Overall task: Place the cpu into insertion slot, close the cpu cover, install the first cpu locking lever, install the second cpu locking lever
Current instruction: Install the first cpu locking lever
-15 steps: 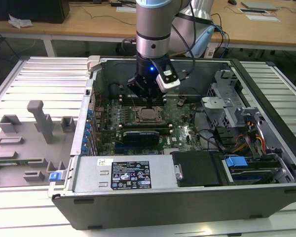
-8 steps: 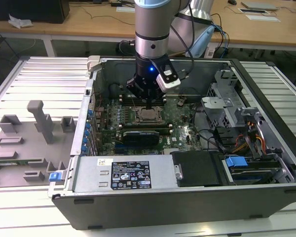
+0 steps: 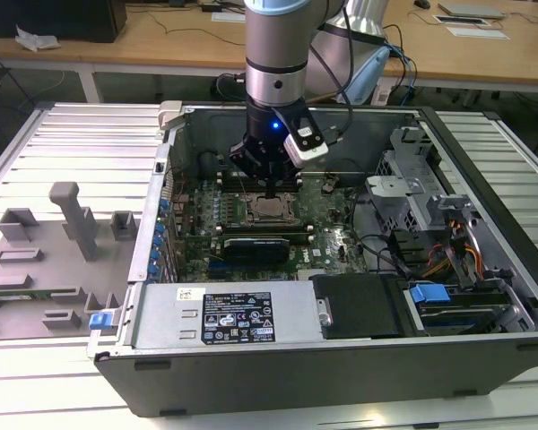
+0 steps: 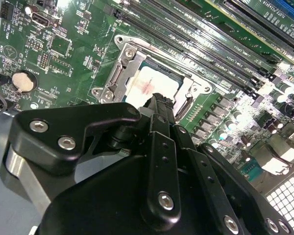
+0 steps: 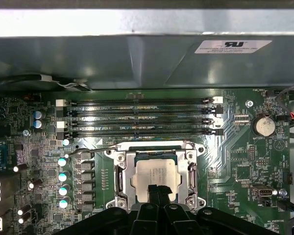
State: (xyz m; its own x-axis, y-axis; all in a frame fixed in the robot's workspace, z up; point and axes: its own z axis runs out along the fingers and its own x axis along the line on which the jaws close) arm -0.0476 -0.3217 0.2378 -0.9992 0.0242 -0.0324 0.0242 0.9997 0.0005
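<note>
One cpu (image 5: 156, 172) lies seated in the insertion slot (image 5: 154, 153), silver top up, directly beneath the tips of the hand (image 5: 158, 189). The cpu cover (image 5: 120, 177), a silvery frame with a cut-out centre, lies flat around the chip with its screw-headed corners showing on both sides of the hand. A thin wire locking lever (image 5: 98, 148) runs along the frame edge farthest from the hand, and its hooked end sticks out past the frame corner.

The hand's two black fingers are closed against each other with nothing between them. In the second wrist view their joined tip (image 4: 160, 99) hangs over the chip's near edge; whether it touches the metal cannot be told.

Beyond the socket, away from the hand, four long black memory slots (image 5: 137, 117) lie parallel on the green motherboard (image 5: 235, 161). A round coin cell (image 5: 263, 126) sits off to one side, well apart from the hand.

In the exterior view the hand (image 3: 267, 190) reaches straight down into an open computer case (image 3: 278, 376), which lies on a pale slatted surface (image 3: 511, 170). A grey moulded tray (image 3: 36, 260) rests beside the case, far from the hand.
</note>
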